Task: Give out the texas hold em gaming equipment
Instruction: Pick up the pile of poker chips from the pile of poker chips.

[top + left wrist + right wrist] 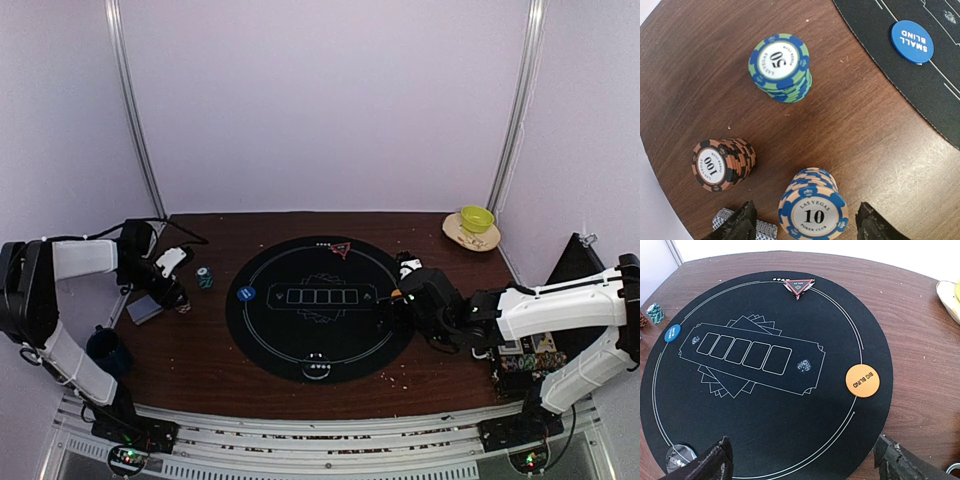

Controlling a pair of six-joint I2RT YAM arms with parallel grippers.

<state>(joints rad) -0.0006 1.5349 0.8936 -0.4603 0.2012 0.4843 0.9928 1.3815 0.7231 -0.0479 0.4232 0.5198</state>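
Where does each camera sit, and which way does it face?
Top external: above, behind the robot, looking down on table and black mat; left arm and right arm show.
Left wrist: on the left arm, looking down at chip stacks; left gripper flanks the 10 stack.
Right wrist: on the right arm, facing across the mat; right gripper below.
Both wrist views share the blue button.

Pale lilac walls (320, 100), two slanting metal posts (135, 110), dark wood table (200, 370) — scuffed, crumb-flecked, even soft light
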